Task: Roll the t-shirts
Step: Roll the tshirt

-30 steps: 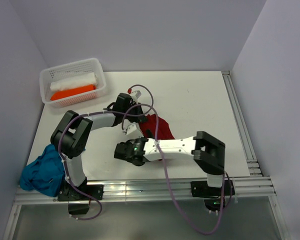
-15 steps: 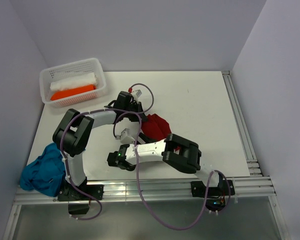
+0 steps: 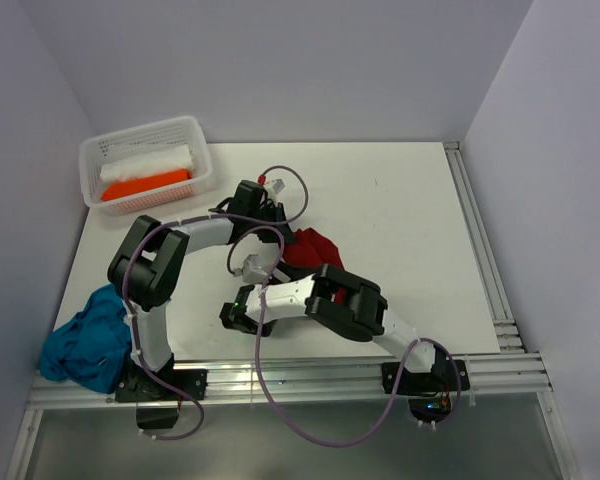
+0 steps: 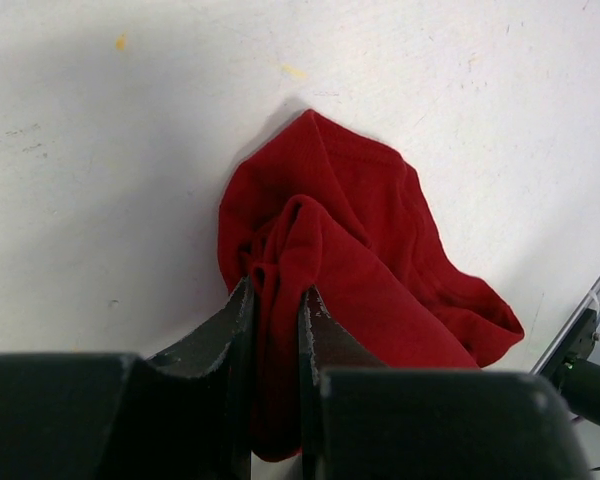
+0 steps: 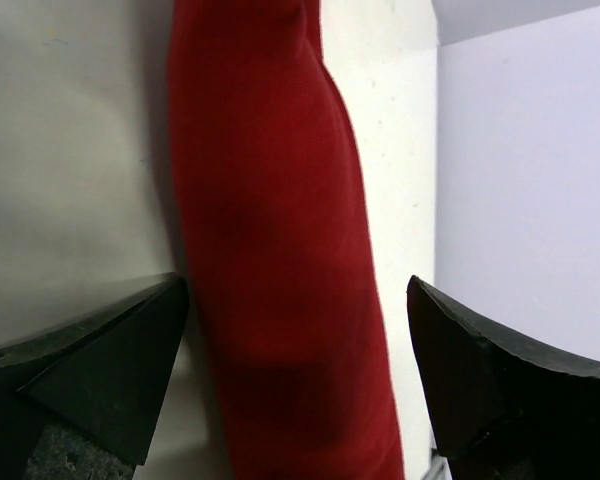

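Note:
A dark red t-shirt (image 3: 312,250) lies bunched at the table's middle. My left gripper (image 3: 280,238) is shut on a fold of it; in the left wrist view the cloth (image 4: 350,260) is pinched between the two dark fingers (image 4: 275,290). My right gripper (image 3: 242,310) is open close to the table on the near left side of the shirt. In the right wrist view a band of red cloth (image 5: 270,250) runs between the wide-apart jaws (image 5: 297,285) without being clamped. A teal-blue t-shirt (image 3: 85,340) lies heaped at the near left edge.
A white perforated basket (image 3: 202,150) stands at the far left with a white roll (image 3: 148,160) and an orange roll (image 3: 145,185) in it. The left arm's purple cable (image 3: 290,195) loops over its own gripper. An aluminium rail (image 3: 480,250) runs along the right edge.
The right arm has folded back, its elbow swinging left toward the shirt and its gripper sinking lower. The red shirt is bunched tighter. The left gripper keeps its hold.

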You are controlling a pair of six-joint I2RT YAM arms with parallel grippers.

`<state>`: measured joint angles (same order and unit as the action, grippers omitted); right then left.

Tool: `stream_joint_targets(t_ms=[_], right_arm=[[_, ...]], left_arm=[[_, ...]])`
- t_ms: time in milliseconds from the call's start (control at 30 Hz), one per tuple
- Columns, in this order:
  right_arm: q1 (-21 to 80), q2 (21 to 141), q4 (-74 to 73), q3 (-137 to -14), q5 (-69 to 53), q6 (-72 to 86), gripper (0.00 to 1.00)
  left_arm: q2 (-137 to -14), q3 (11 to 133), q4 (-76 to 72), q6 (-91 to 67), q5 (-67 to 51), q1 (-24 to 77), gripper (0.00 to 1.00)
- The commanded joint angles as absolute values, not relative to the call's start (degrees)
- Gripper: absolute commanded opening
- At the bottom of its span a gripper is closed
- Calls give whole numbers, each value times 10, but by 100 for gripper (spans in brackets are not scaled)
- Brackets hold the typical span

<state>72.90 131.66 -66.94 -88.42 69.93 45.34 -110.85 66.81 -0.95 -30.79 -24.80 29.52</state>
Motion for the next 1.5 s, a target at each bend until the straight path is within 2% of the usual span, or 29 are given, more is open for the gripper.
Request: stream_joint_targets(t_ms=[0, 233, 367, 533, 633, 767, 833, 900, 933, 967, 1000, 1100, 1167, 1267, 1300, 1467], right_arm=[[711, 1361, -671, -889, 686, 466, 97], [701, 1393, -694, -896, 684, 491, 95], [695, 1388, -689, -888, 672, 492, 88], [684, 1391, -680, -881, 643, 480, 84], [680, 1394, -658, -876, 632, 456, 75], [680, 1395, -647, -876, 628, 441, 47], [676, 1393, -648, -879, 628, 444, 39], [673, 1383, -633, -869, 623, 428, 35], [672, 1377, -624, -865, 615, 425, 29], [670, 1363, -613, -860, 613, 425, 8], [669, 1356, -611, -851, 613, 428, 0], [666, 1311, -563, -819, 581, 393, 0], [665, 1261, -494, -793, 521, 365, 0], [660, 1190, -410, -741, 424, 327, 0], [657, 1175, -393, -718, 403, 316, 0], [636, 1084, -310, -654, 286, 294, 0]], left_arm=[[-1114, 693, -2, -296, -275, 301, 0], [-1115, 696, 20, -290, -281, 301, 0], [-1119, 699, 28, -283, -279, 302, 0], [-1121, 700, 35, -271, -274, 301, 0], [-1121, 701, 37, -265, -280, 302, 0], [-1123, 706, 40, -258, -287, 302, 0], [-1124, 709, 41, -256, -287, 301, 0], [-1123, 708, 40, -256, -287, 302, 0], [-1122, 708, 40, -255, -287, 301, 0], [-1120, 708, 39, -253, -287, 301, 0], [-1115, 705, 38, -254, -286, 301, 0], [-1100, 693, 28, -256, -274, 301, 0], [-1091, 686, 19, -260, -265, 300, 6], [-1073, 665, -16, -276, -269, 291, 27], [-1064, 653, -23, -284, -272, 288, 37], [-1042, 628, -52, -302, -281, 266, 49]])
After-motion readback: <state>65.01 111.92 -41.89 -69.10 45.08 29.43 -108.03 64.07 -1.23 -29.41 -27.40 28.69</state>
